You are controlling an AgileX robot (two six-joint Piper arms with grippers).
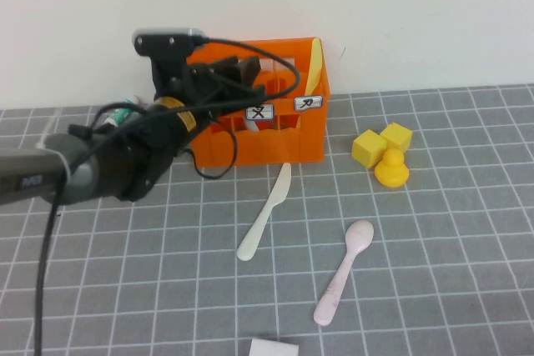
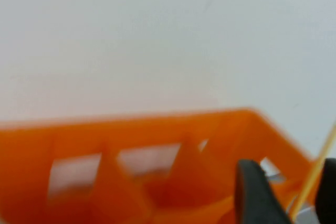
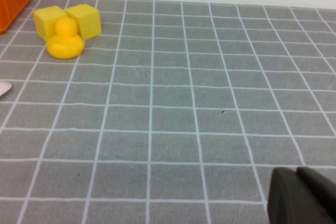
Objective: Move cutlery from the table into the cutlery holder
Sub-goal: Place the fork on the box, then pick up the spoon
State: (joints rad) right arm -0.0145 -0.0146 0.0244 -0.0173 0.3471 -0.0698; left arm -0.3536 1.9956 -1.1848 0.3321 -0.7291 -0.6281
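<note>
Starting at your left, the left gripper (image 1: pixel 242 68) hung over the bright orange slotted plastic crate (image 1: pixel 284 135) that served as the cutlery holder, at the back of the flat grey table (image 1: pixel 467 231) with its grid of thin white lines. In the left wrist view its two black fingers (image 2: pixel 257 192) stood apart above the crate's compartments, with a thin yellow strip showing in the gap between them; you could not tell whether it was touching either finger. A pale yellow plastic knife (image 1: pixel 314 68) stood upright in the crate's right end, leaning on the rim.

Just in front of the crate, toward you, the cream-white plastic knife (image 1: pixel 265 212) lay flat, its long axis running from near the crate's front wall down toward your left. To its right lay the pale pink plastic spoon (image 1: pixel 343 271), bowl away from you, handle nearer you. Both were below and to the right of the left gripper, and the knife looked the closer reach.

Further right sat two yellow cubes (image 1: pixel 380 143) and a yellow rubber duck (image 1: pixel 390 167). The right gripper (image 3: pixel 302 198) was low over bare table, pressed together and empty, well apart from the cutlery.
</note>
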